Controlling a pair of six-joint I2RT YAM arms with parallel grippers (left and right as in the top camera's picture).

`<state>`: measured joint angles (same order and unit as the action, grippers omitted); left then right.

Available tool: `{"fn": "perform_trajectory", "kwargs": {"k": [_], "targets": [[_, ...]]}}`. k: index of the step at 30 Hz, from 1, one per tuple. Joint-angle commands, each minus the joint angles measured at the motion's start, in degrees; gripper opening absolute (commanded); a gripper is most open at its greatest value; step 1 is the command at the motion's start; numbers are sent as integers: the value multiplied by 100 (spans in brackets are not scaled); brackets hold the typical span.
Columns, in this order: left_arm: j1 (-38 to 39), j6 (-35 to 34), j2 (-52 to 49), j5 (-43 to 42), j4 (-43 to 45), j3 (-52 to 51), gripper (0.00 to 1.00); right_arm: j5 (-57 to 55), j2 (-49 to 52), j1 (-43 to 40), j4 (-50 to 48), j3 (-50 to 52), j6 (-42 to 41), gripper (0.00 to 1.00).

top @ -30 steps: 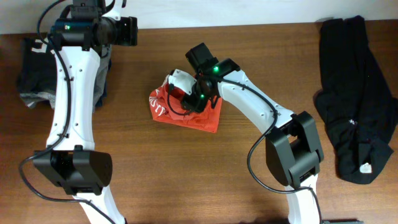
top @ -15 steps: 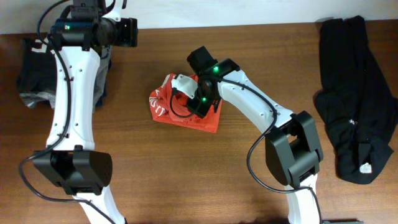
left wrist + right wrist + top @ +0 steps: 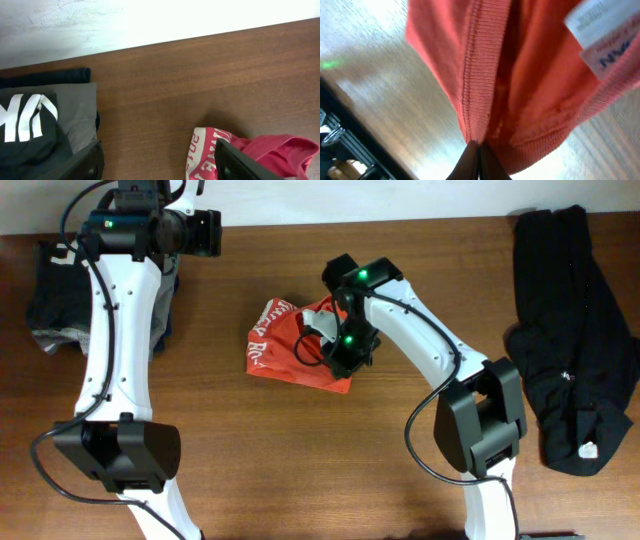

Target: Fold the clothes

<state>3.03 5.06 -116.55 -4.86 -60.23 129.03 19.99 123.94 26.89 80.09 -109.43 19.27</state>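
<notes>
While pinching the orange-red T-shirt's (image 3: 280,352) ribbed edge tight in the right gripper (image 3: 479,156), holds a crumpled heap at the table's middle. Hangs the left gripper (image 3: 160,167) open and empty over the back left corner. Looks partway through: a stack of folded garments (image 3: 50,290) there, long black garment (image 3: 570,330) unfolded at the right edge.

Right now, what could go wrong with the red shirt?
The right pincer pinches only a thin ribbed seam of the orange-red T-shirt, so it might slip out. The shirt is bunched up, and nothing pins it down, so a pull could drag the whole heap across the table.
</notes>
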Motion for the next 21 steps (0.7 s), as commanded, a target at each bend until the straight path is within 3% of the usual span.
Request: {"fn": "perform_trajectory", "kwargs": {"k": [1, 11, 19, 21], "targets": [[-9, -28, -94, 22, -2, 44, 70, 33, -2, -107, 98, 186, -308, 4], [-9, 125, -94, 24, 13, 44, 70, 111, -28, -155, 251, 544, -525, 4], [-11, 125, -94, 24, 13, 44, 70, 380, -181, -153, 216, -444, -634, 4], [-11, 125, -94, 22, 17, 44, 70, 378, -181, -151, 15, -656, -643, 19]]}}
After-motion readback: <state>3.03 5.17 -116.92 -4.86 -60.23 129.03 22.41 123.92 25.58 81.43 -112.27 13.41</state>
